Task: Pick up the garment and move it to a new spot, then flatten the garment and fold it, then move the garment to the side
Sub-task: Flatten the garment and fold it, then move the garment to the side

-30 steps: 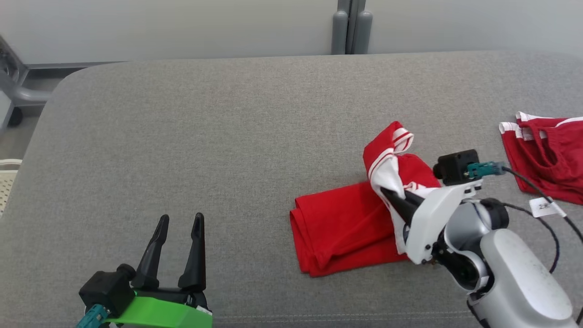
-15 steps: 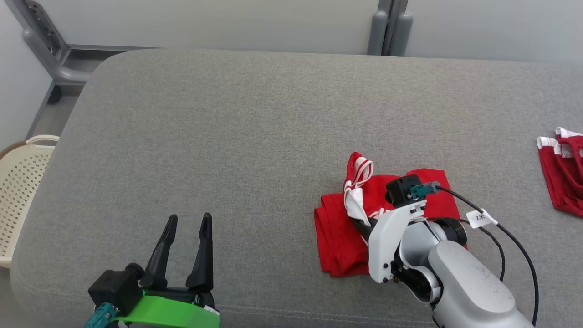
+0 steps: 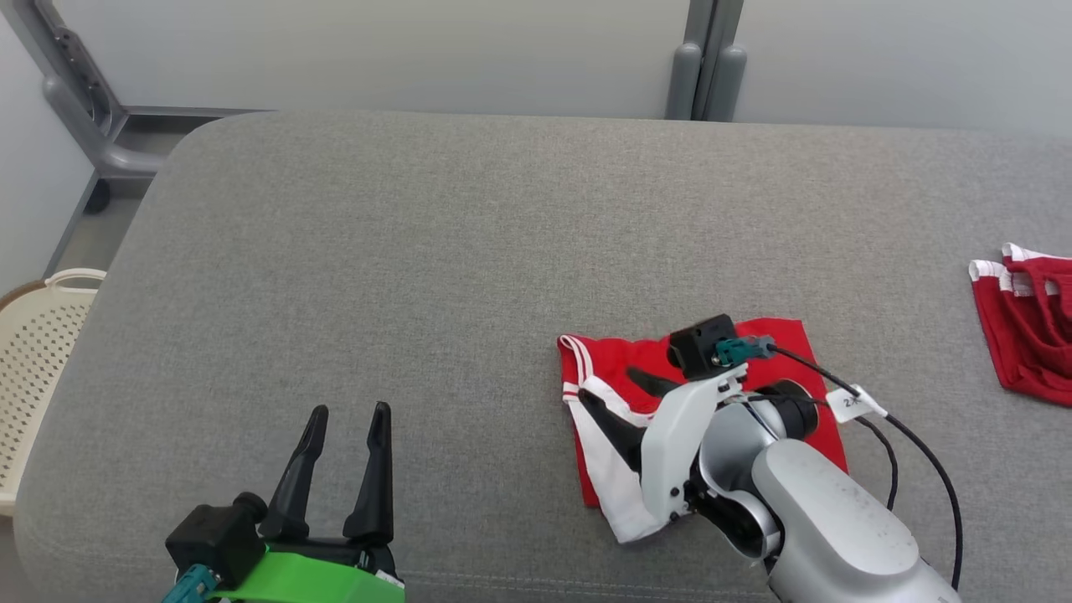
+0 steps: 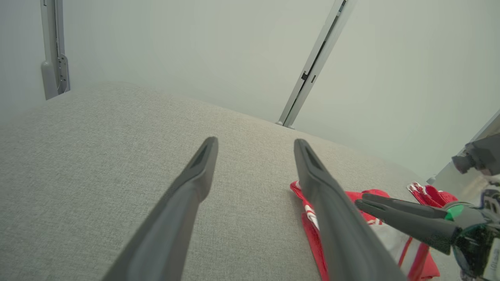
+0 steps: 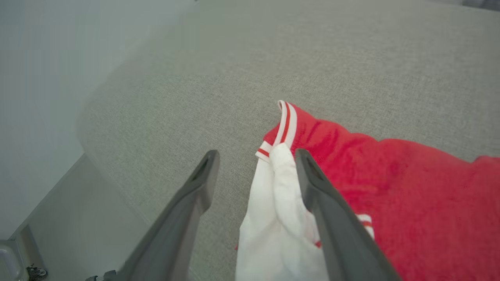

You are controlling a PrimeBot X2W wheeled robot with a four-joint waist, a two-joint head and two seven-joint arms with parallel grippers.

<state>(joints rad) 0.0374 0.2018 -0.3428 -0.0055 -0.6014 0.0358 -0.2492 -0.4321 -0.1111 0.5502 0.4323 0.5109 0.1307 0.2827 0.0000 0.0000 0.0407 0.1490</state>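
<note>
Seemingly the fold was laid: the red fabric garment with white striped trim (image 3: 611, 356) lay doubled on the grey upholstered surface (image 3: 419, 251), right of centre. The right gripper (image 3: 606, 383) stood spread over its white flap (holding nothing). The left gripper (image 3: 350, 409) idled spread at near left. Next, by my judgement, came a fresh pinch to shift it aside.

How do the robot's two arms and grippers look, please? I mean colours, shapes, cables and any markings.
Both have two long, dark, tapering jaws. The left gripper sits on a bright green mount; the right gripper on a white mount joined to a rounded pale grey forearm. A black cable with a white tag runs from its teal plug.
</note>
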